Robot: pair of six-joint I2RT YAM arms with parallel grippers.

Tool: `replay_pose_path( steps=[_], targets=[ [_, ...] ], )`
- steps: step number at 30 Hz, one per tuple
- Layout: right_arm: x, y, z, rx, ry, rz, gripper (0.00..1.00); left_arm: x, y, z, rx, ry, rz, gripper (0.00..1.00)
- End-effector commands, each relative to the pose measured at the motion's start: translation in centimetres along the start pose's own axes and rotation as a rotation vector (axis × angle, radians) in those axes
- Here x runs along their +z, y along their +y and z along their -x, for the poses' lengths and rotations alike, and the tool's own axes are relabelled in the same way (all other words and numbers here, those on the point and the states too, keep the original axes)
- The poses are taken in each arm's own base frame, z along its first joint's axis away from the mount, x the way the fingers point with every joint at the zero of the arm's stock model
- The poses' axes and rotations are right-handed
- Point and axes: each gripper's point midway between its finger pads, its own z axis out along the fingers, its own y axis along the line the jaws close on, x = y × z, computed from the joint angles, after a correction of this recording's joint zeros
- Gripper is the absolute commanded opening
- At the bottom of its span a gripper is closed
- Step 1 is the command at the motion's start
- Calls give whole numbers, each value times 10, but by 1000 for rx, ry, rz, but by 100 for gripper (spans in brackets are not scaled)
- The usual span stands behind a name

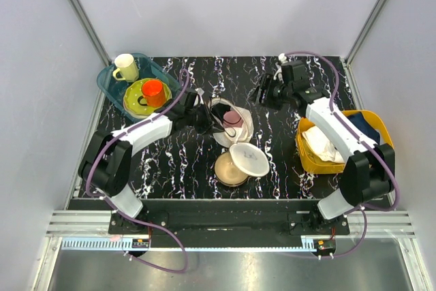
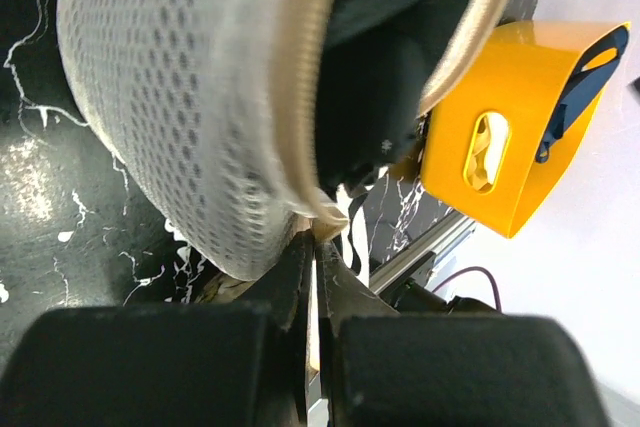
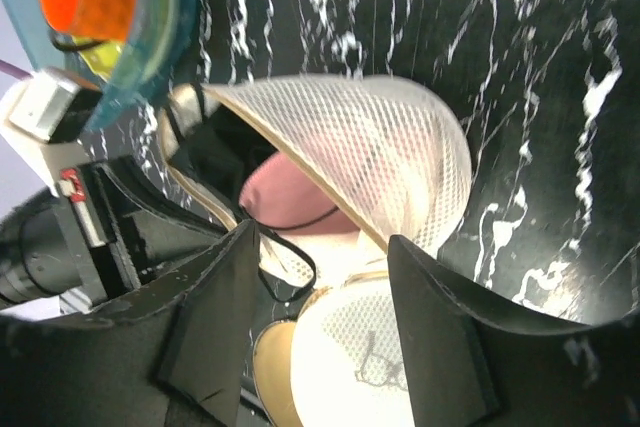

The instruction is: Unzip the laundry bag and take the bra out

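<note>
Top external view, with both wrist views in support. I see the laundry bag [image 1: 240, 127] lying unzipped at mid-table [image 1: 177, 161], and its round lid [image 1: 249, 159] has flopped toward the near side over the bronze bowl [image 1: 228, 172]. The bra [image 1: 231, 116] sits just inside the mouth with a pink cup showing; it is not yet out.

My left end effector [image 1: 203, 115] has its fingers together, clamped on the bag's rim at the left; the left wrist view shows the pinch on the zip edge. My right end effector [image 1: 262, 93] hangs just to the far right of the mouth with its fingers apart, holding nothing.

Hazards, as I judge them:
- The right fingers may close on mesh instead of the cup, because the bag's upper wall overhangs the bra.
- The thin dark strap [image 3: 290, 257] looping out of the mouth may snag on the rim.
- A hard pull may slip the left pinch and drag the bag, lid and bowl together.

Room to move is best on the far side and on the right, between the bag and the yellow basket [image 1: 310, 161]. The left is crowded by my left arm and the blue tray [image 1: 109, 83], and the near side is blocked by the bowl.
</note>
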Motion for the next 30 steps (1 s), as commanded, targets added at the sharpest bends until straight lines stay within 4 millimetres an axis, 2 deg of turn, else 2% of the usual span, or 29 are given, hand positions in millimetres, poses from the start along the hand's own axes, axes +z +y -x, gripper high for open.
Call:
replay_pose_path(
  steps=[1, 3, 5, 6, 8, 9, 11, 13, 16, 17, 19, 23, 26, 30],
  targets=[
    [16, 9, -32, 27, 43, 12, 61, 3, 1, -6, 20, 22, -41, 0],
    [21, 15, -30, 14, 16, 3, 59, 5, 2, -7, 14, 22, -51, 0],
    [31, 29, -40, -5, 42, 26, 59, 8, 5, -8, 13, 28, -37, 0],
    [35, 35, -39, -9, 44, 38, 57, 8, 7, -6, 12, 28, -29, 0],
    [48, 38, -47, -2, 70, 25, 52, 8, 8, -5, 19, 28, -11, 0],
    [49, 41, -44, 4, 60, 21, 46, 8, 9, -4, 21, 27, 1, 0],
    [53, 45, -45, 33, 44, 16, 45, 7, 9, -3, 23, 20, 9, 0],
    [57, 45, -42, 67, 26, 17, 48, 7, 11, -3, 21, 20, 14, 0],
    [73, 42, -41, 114, 27, -3, 52, 7, 11, -4, 23, 20, 15, 0],
    [84, 39, -47, 136, 52, -11, 52, 7, 11, -5, 20, 23, 17, 0],
    [92, 41, -43, 159, 47, -9, 55, 6, 11, -6, 20, 20, 16, 0],
    [114, 29, -51, 197, 67, -56, 63, 2, 10, -5, 26, 10, 9, 0],
    [122, 25, -56, 225, 83, -75, 70, 4, 11, -8, 28, 18, 7, 0],
    [119, 16, -63, 239, 88, -100, 76, 4, 10, -9, 24, 21, -1, 0]
  ],
)
